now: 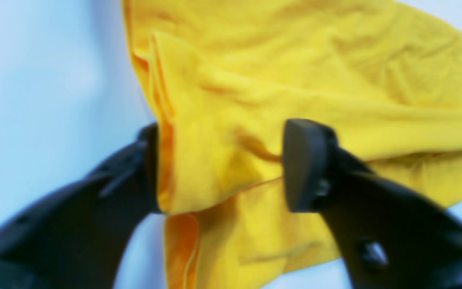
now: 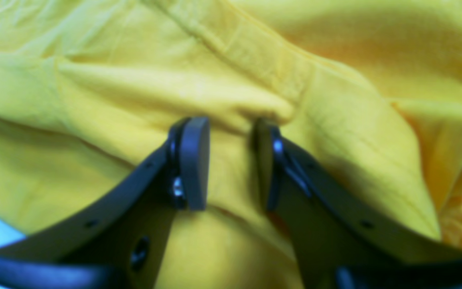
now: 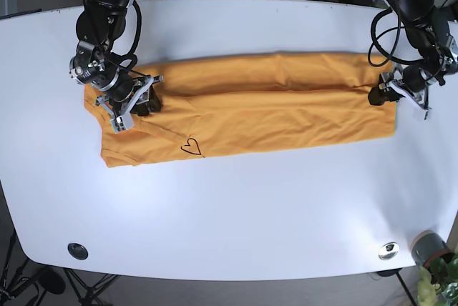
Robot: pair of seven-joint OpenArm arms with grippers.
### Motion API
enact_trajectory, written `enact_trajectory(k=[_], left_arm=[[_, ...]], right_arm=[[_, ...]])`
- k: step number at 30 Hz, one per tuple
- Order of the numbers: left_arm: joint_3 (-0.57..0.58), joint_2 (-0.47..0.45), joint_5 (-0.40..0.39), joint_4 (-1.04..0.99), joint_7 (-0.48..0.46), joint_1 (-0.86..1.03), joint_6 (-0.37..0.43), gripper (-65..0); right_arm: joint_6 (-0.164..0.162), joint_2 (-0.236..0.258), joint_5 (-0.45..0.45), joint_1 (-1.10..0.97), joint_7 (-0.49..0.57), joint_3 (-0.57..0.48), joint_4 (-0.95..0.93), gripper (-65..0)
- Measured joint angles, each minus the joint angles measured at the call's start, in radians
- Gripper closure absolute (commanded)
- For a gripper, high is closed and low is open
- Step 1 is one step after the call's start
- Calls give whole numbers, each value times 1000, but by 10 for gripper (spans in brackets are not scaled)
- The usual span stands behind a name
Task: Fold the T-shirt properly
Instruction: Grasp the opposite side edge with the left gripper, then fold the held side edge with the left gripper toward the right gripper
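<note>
— Though soft, light and limp, how to take the T-shirt (image 3: 243, 106), stretched across the desk (image 3: 236, 206)?
— At the ends. Leftward, right claw (image 3: 131, 99) part-open astride a fabric ridge; rightward, left claw (image 3: 384, 94) half open over the hem corner.
— Obstacles?
— None near; only small round objects (image 3: 388, 250) at the desk's edge.

Left gripper (image 1: 219, 164) fingers (image 1: 307, 164) half open; right gripper (image 2: 231, 160) fingers (image 2: 193, 160) parted; both arms lowered.

T-shirt (image 3: 272, 102) lies across table (image 3: 236, 206); claws (image 3: 134, 100) at both ends.
</note>
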Motion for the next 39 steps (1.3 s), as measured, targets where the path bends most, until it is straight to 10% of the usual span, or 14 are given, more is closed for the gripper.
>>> enact_trajectory(k=[3, 28, 39], left_arm=[[2, 3, 9, -1, 7, 5, 0, 0], [348, 128, 40, 754, 48, 121, 35, -4], [559, 237, 43, 739, 54, 98, 145, -7]], right_arm=[[0, 0, -1, 0, 1, 1, 0, -189], [0, -2, -2, 0, 6, 2, 0, -189], [0, -3, -3, 0, 3, 2, 2, -189]])
